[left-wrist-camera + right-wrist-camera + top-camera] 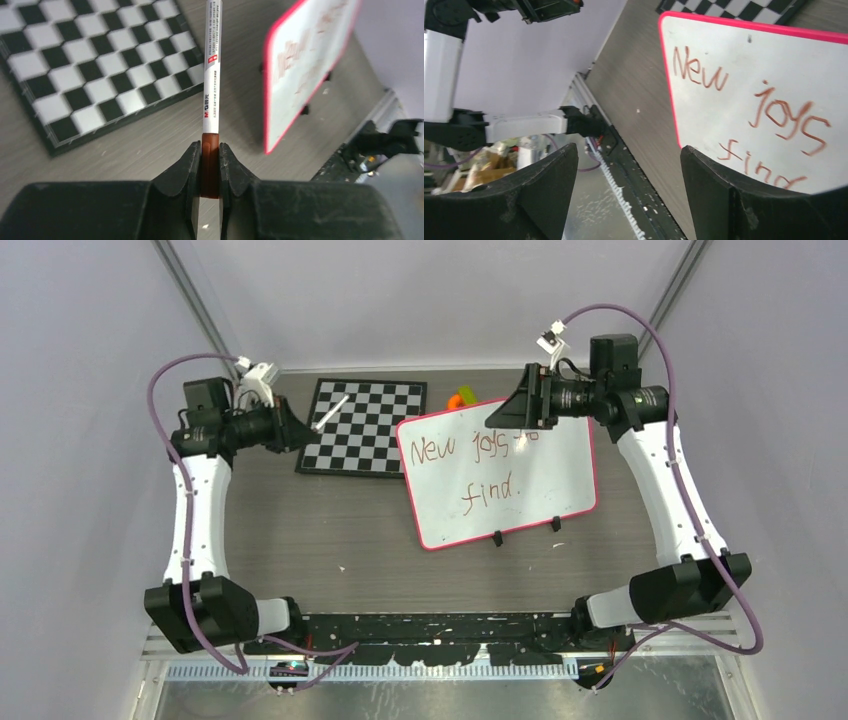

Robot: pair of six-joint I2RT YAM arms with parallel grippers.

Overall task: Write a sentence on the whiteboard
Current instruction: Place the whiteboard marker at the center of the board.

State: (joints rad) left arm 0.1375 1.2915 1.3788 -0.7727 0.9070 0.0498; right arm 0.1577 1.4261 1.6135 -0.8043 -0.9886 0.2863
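The whiteboard (545,480), white with a red-pink rim, lies tilted right of the table's middle. The sentence (470,455) on it reads "New joys to find." in reddish-brown, in two lines. My left gripper (300,428) is at the back left over the checkerboard, apart from the board, shut on a white marker (331,412) by its brown end (210,150). The marker's barrel (212,65) points away over the checkerboard. My right gripper (505,408) hovers open and empty over the board's far edge. The right wrist view shows the board (734,55) and the writing (769,107) beside the open gripper (629,160).
A black-and-white checkerboard (368,428) lies at the back, left of the whiteboard; it also shows in the left wrist view (95,65). A small orange and green object (462,398) sits behind the whiteboard. Two black clips (527,530) are on the board's near edge.
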